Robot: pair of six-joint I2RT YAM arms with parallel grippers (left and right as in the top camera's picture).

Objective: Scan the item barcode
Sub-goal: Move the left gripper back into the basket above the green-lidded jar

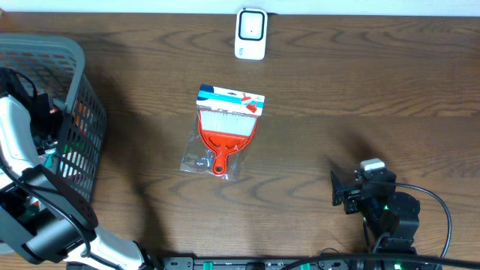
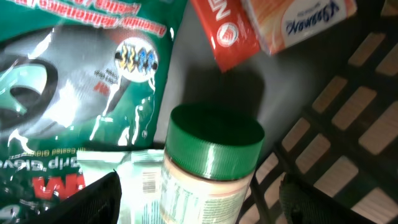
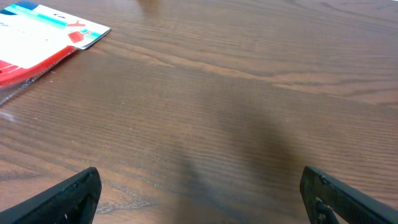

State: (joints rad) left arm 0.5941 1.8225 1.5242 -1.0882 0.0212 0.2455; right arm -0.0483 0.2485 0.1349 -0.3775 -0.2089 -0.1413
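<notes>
In the left wrist view my left gripper point(image 2: 199, 200) is down inside the grey basket point(image 1: 75, 56). Its jaws stand open on either side of a jar with a green lid point(image 2: 214, 140), with a gap on both sides. A pale packet with a barcode point(image 2: 148, 180) lies just left of the jar. A packaged orange hand brush point(image 1: 223, 131) lies flat at the table's middle and shows again as a packaged brush corner point(image 3: 43, 34). The white scanner point(image 1: 250, 34) stands at the far edge. My right gripper point(image 3: 199, 194) hovers open over bare wood at the right gripper spot point(image 1: 341, 189), holding nothing.
The basket also holds a green foil bag point(image 2: 81, 81), a red packet point(image 2: 225, 31) and a white-and-orange box point(image 2: 298, 22). Its lattice wall point(image 2: 348, 124) runs close on the jar's right. A black cable point(image 1: 435, 206) loops beside the right arm.
</notes>
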